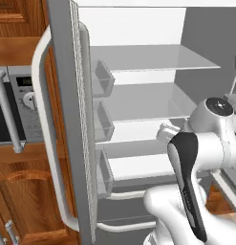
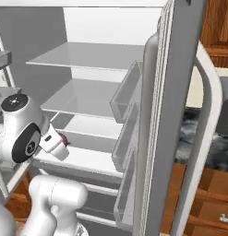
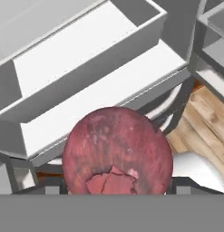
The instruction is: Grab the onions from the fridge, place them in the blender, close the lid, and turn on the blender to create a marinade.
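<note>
Hand view — hand (image 3: 117, 190) clamped around a red-purple onion (image 3: 117, 152).

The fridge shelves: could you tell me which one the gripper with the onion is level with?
The lowest white shelf: the gripper, shut on the onion, sits just above its front edge; both glass shelves are higher.

- I can't read any text, label, brand or number from my cameras.
- The microwave (image 1: 16, 112) beside the fridge's (image 1: 138, 62) open door has a small display and a round dial on its control panel, but whatever marks are there are too blurred for me to make out.
- The fridge shelves, door bins and white handle (image 1: 45, 134) carry no lettering I can see.
- The onion (image 3: 117, 152) close up in my hand view shows only mottled red skin, no sticker or mark.
</note>
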Available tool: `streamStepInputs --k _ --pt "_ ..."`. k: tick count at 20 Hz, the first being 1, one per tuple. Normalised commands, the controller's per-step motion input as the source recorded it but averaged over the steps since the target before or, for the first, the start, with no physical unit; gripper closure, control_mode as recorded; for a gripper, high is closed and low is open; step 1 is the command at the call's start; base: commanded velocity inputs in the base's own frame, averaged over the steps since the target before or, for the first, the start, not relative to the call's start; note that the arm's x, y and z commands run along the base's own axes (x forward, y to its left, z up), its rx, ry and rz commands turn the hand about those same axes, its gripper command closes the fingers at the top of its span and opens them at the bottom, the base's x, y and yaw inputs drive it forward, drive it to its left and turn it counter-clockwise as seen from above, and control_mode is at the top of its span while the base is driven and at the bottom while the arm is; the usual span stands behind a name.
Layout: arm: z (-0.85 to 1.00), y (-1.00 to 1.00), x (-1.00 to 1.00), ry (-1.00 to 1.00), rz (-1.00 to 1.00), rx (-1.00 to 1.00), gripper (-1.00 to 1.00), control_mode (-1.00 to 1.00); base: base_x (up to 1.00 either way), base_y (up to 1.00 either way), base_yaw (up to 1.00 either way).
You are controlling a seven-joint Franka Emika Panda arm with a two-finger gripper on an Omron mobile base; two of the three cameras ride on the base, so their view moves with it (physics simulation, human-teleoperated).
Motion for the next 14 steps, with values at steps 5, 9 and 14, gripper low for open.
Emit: streamStepInputs --k 5,9,14 --pt "0.00 0.00 0.00 0.00 0.00 0.00 1.00 1.00 -1.00 0.32 -0.48" --pt "0.00 0.00 0.00 0.00 0.00 0.00 1.00 1.00 -0.99 0.42 -0.62" --pt "0.00 0.00 0.00 0.00 0.00 0.00 1.00 1.00 -0.94 0.34 -0.73"
